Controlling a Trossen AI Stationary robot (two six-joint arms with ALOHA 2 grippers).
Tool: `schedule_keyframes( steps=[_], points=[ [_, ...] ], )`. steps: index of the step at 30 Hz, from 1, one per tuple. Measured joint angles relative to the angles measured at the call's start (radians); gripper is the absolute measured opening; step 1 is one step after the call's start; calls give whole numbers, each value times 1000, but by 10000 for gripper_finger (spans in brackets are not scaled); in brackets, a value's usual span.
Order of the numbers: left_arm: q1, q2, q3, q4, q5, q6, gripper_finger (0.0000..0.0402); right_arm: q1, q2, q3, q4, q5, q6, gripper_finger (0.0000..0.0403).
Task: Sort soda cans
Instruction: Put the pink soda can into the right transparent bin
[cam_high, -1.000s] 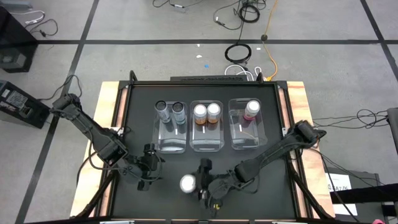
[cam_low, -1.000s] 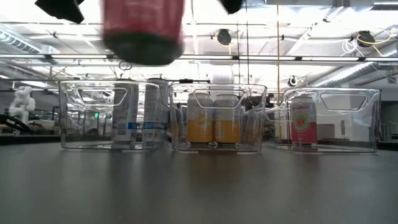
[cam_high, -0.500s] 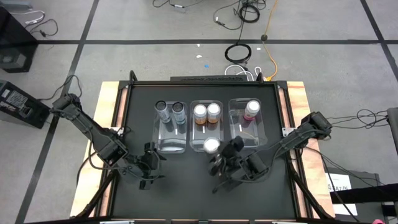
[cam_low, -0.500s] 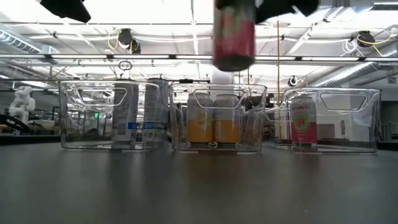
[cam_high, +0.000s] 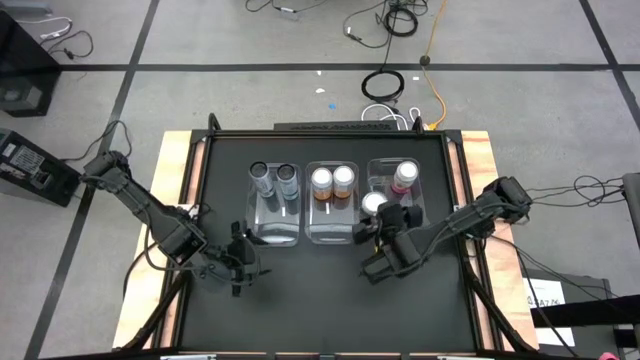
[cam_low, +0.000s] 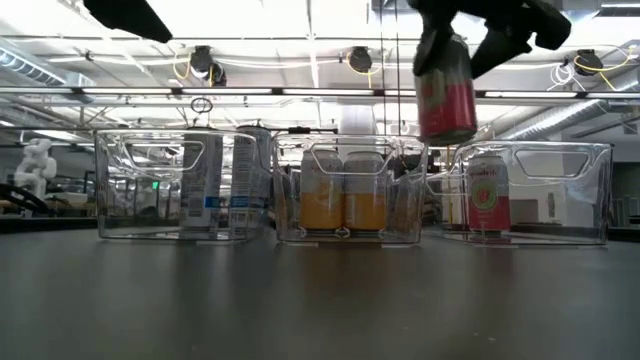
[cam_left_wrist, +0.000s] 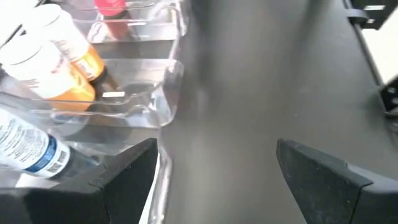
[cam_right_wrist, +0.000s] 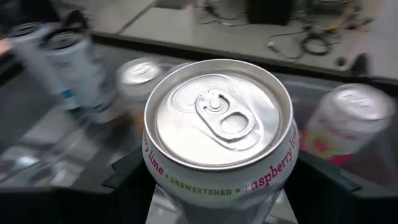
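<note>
A pink raspberry soda can (cam_right_wrist: 219, 118) hangs in the air with my right gripper (cam_high: 380, 214) shut on it. The can is at the near left corner of the right clear bin (cam_high: 420, 228), where another pink can (cam_high: 405, 176) stands upright. In the low view the held can (cam_low: 447, 98) is above the bins' rims. Two orange cans (cam_high: 332, 180) stand in the middle bin and two grey cans (cam_high: 274, 176) in the left bin. My left gripper (cam_high: 236, 266) stands open near the left bin's near edge, with nothing between its fingers (cam_left_wrist: 124, 180). My right gripper pinches the pink can's upper side wall (cam_right_wrist: 155, 169) between its two fingers (cam_right_wrist: 323, 177), one on each side, just below the top rim. The fingers come from the table's near right, slanting down. The can is roughly upright, top up, lifted clear of the table and bins.
Three clear rectangular bins stand in a row across the table's far half: left bin (cam_low: 120, 190), middle bin (cam_low: 290, 195), right bin (cam_low: 590, 190). The dark tabletop (cam_high: 300, 310) in front of them is bare. Cables lie on the floor beyond the far edge.
My right gripper has carried the pink can from near the table's near edge toward the far edge and the right, up to the right bin's near left corner. It has turned about as it went, and the can stays lifted and held.
</note>
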Motion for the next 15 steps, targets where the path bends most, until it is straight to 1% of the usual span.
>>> schedule_keyframes(
  steps=[3,6,9,12,15],
  points=[
    [24,0,0,-1,0,0,338,-27,0,0,-98,0,69,281],
    [49,0,0,-2,0,0,338,-59,0,-3,-147,1,99,281],
    [69,0,0,-1,-1,-1,338,-93,-22,-61,-127,12,120,281],
    [83,0,0,0,0,-1,338,-111,-67,-157,-76,13,169,281],
    [93,0,0,2,0,-6,338,-116,-135,-259,-2,9,171,281]
  ],
)
